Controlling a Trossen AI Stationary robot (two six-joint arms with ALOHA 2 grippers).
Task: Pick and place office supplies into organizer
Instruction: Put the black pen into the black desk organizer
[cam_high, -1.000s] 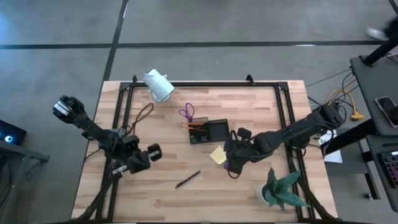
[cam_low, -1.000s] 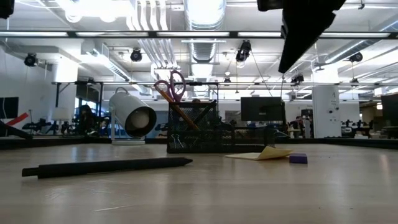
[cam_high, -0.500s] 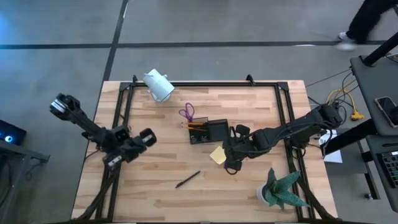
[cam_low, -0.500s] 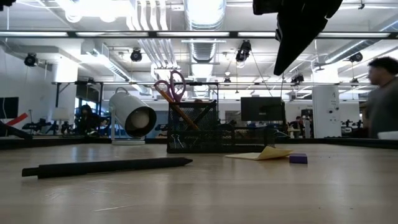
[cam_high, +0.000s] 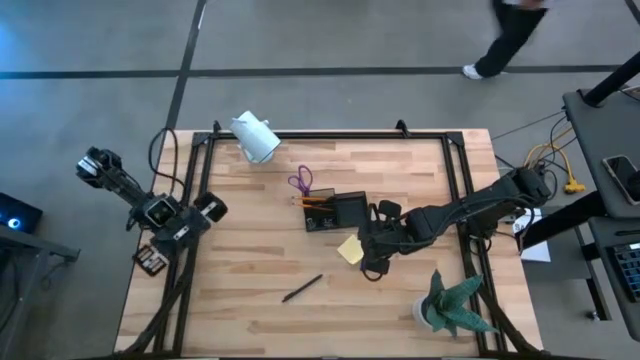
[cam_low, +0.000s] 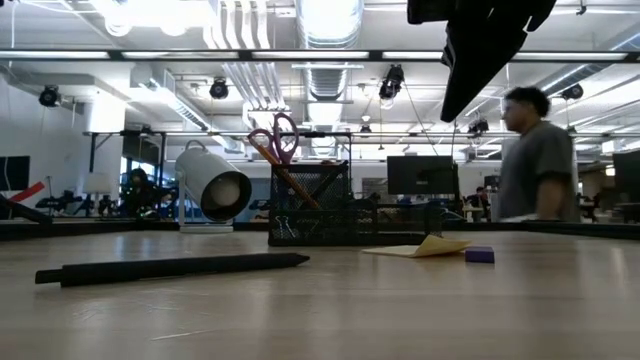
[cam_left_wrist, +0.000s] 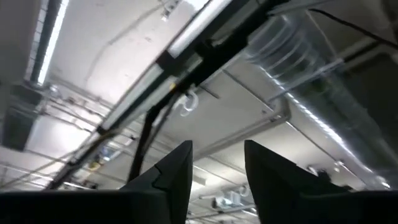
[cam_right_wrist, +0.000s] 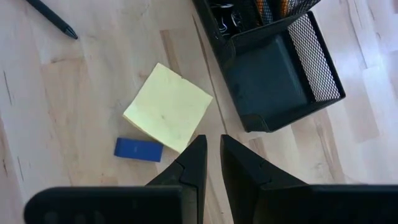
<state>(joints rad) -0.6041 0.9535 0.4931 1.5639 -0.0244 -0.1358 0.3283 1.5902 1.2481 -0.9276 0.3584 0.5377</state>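
At the table's left edge the left gripper (cam_high: 210, 208) was still moving, raised and tipped toward the ceiling, its fingers (cam_left_wrist: 177, 171) a little apart and empty — well away from any supply. Right of it, near the table's front, a black pen (cam_high: 301, 288) lay alone on the wood. Toward the middle stood the mesh organizer (cam_high: 335, 211), purple-handled scissors (cam_high: 299, 181) and an orange pencil (cam_high: 317, 202) already upright in its taller compartment, the low tray beside them bare. Just beyond its right front corner lay the yellow sticky-note pad (cam_right_wrist: 168, 107), and touching or nearly touching that, a small blue block (cam_right_wrist: 138, 149). The right gripper (cam_high: 372, 258) hovered over these two, its fingers (cam_right_wrist: 194, 163) nearly closed on nothing. The risk looked plain: a descent with fingers that narrow could press on the pad rather than straddle it, and the pad — thin and flat — might slide or fan open. A drift toward the organizer could also clip its mesh wall and shove it.
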